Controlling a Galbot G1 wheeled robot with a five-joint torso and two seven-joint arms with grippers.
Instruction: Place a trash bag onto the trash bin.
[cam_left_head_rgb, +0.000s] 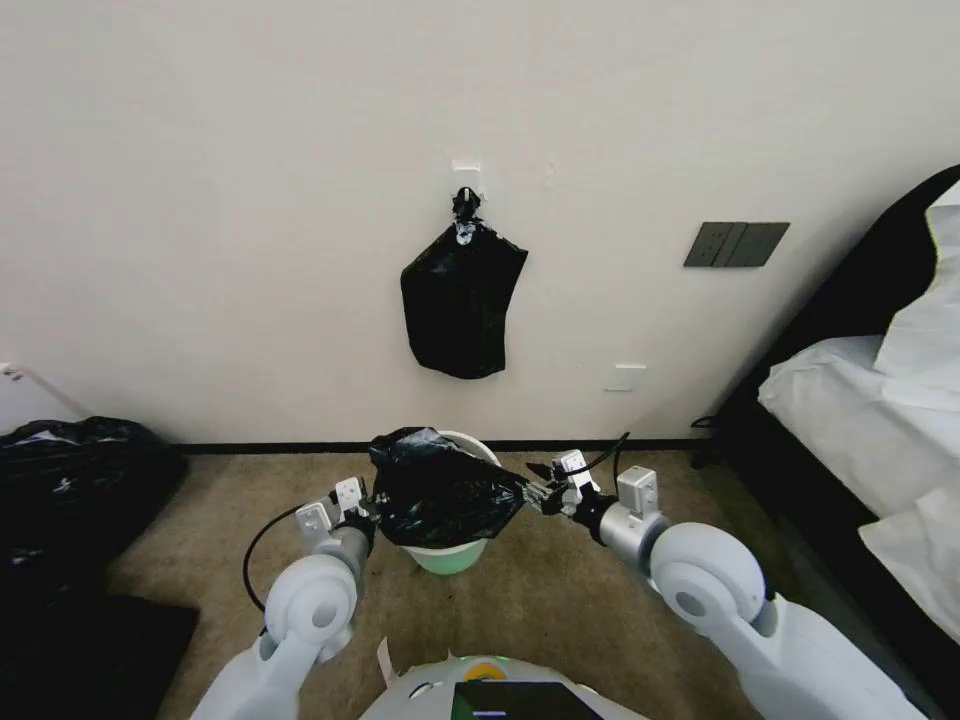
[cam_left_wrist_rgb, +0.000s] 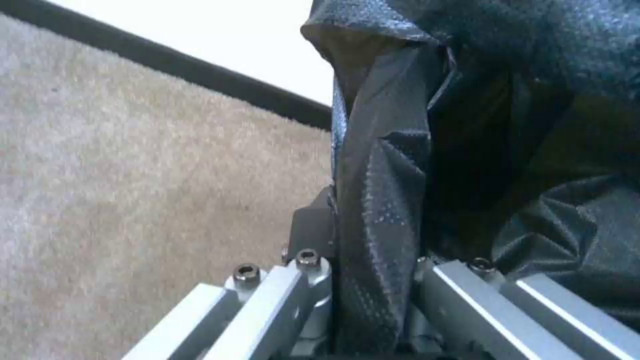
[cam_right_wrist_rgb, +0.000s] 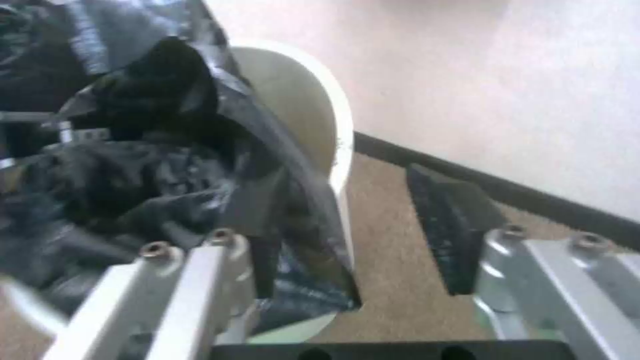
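**Bag stretched over the bin**

The crinkly black plastic trash bag (cam_left_head_rgb: 440, 492) drapes over the small cream-white round bin (cam_left_head_rgb: 447, 553) on the carpet. The left claw (cam_left_wrist_rgb: 373, 280) pinches its edge; the right claw (cam_right_wrist_rgb: 360, 260) stands open beside its other edge.

Glossy blk trash bag (cam_left_head_rgb: 440, 492), cream-white trash bin (cam_left_head_rgb: 447, 553), tan carpet (cam_left_head_rgb: 560, 590)

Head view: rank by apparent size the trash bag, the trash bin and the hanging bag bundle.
1. Hanging bag bundle; farther off, so the lead is unsure.
2. Trash bag, close behind.
3. Trash bin, mostly covered.
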